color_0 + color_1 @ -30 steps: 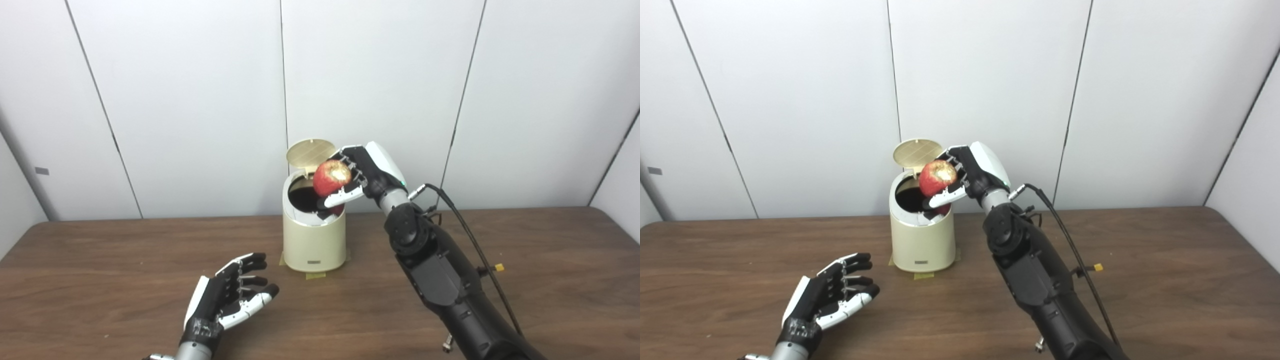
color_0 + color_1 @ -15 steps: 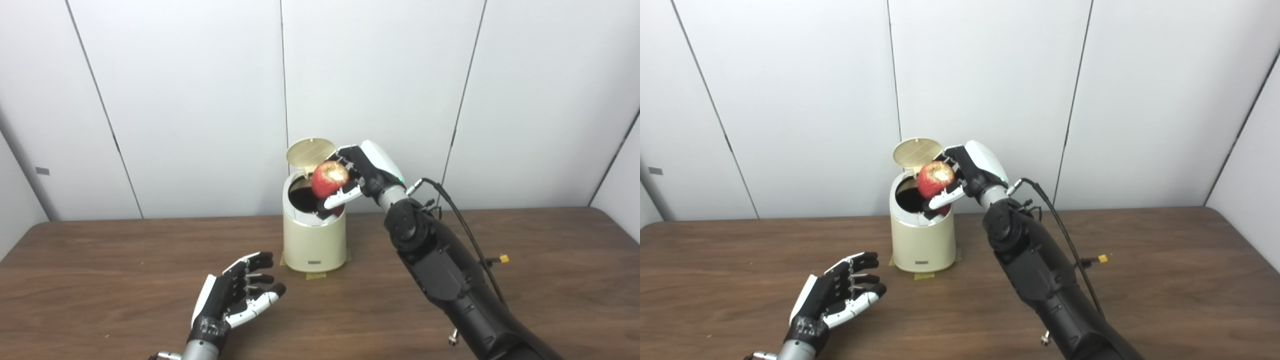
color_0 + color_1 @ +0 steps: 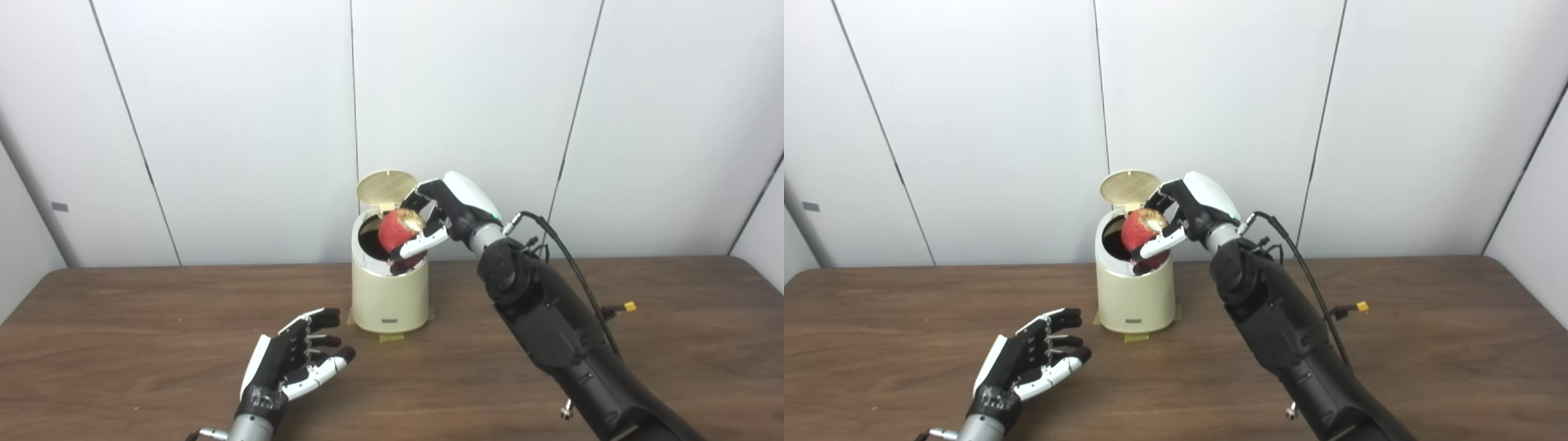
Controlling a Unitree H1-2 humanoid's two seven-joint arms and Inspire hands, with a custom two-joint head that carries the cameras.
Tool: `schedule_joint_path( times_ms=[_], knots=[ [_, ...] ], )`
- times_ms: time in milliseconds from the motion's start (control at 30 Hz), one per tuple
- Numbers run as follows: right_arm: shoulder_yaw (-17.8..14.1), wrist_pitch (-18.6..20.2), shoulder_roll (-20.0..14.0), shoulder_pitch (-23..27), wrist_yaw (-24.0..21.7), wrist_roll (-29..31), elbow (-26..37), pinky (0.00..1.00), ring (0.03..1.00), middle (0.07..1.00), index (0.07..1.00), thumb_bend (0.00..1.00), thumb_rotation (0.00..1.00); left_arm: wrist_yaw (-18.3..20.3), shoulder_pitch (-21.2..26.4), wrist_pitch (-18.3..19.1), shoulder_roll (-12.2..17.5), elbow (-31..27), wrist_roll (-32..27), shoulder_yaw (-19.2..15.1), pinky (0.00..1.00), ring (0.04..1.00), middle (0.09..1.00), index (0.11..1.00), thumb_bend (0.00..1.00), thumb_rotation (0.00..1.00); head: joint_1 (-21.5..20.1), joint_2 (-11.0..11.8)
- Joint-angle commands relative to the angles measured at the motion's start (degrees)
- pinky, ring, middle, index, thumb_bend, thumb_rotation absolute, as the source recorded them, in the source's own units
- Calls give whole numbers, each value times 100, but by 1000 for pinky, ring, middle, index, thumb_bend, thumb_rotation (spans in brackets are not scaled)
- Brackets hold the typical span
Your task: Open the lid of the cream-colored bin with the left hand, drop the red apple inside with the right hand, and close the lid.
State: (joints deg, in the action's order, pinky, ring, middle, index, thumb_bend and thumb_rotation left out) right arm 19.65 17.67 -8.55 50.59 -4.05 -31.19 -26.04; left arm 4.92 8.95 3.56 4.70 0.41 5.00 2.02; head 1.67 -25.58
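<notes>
The cream-colored bin (image 3: pixel 389 297) stands at the back middle of the wooden table, its round lid (image 3: pixel 386 185) tipped up and open at the rear. My right hand (image 3: pixel 450 211) is just above the bin's mouth, part open around the red apple (image 3: pixel 398 231), which has a pale bitten patch and sits low over the dark opening. My left hand (image 3: pixel 296 365) is open and empty, resting low over the table in front and to the left of the bin. In the right eye view the apple (image 3: pixel 1141 229) and the left hand (image 3: pixel 1032 363) show the same.
The brown table (image 3: pixel 122 324) reaches to a white panelled wall behind the bin. A black cable (image 3: pixel 572 263) with a yellow plug (image 3: pixel 628 305) hangs off my right forearm. Yellow tape (image 3: pixel 391 336) marks the bin's foot.
My right hand has partly opened, and the apple has moved down toward the bin's opening. My left hand has stayed open over the table. The camera has shifted slightly.
</notes>
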Motion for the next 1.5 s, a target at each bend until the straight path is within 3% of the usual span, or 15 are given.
schedule_joint_path(
  times_ms=[0,233,533,700,800,1000,1133,1233,1467],
  knots=[
    [63,90,4,105,-198,-21,31,533,734,845,751,939,220,-47,219,-143,4,-157,-6,-1,577,688,790,780,669,211,0,-10],
    [76,119,-13,105,-227,-33,37,505,708,835,751,933,212,-28,227,-144,7,-150,-29,-3,582,693,791,777,661,199,-9,-28],
    [70,76,-41,77,-242,-24,21,538,730,828,749,922,201,-21,223,-105,9,-154,-29,0,590,700,798,782,663,202,-16,-38],
    [-134,-54,-36,-63,-61,123,201,506,702,813,734,914,187,-23,217,-120,4,-156,-16,15,586,697,797,782,654,199,-9,-19],
    [-522,-303,-9,-381,267,353,649,471,635,752,700,899,160,-28,215,-102,-7,-172,-26,13,593,699,793,780,656,194,5,-18],
    [-1375,-613,116,-1338,535,1029,2086,444,591,706,692,826,122,-11,251,-169,5,-133,-91,-25,585,693,789,779,666,201,32,3],
    [-1731,-517,183,-1935,495,1434,2871,434,547,685,682,810,130,-6,272,-196,23,-92,-98,-34,591,693,782,779,670,200,-3,28],
    [-1867,-570,173,-2294,451,1649,3224,420,522,666,674,800,133,6,268,-157,22,-124,-123,-44,596,694,780,778,668,192,6,19],
    [-2108,-1181,110,-3187,332,2371,3502,417,498,666,695,801,171,8,255,-212,43,-187,-107,-45,586,684,774,774,678,207,18,31]
  ],
)
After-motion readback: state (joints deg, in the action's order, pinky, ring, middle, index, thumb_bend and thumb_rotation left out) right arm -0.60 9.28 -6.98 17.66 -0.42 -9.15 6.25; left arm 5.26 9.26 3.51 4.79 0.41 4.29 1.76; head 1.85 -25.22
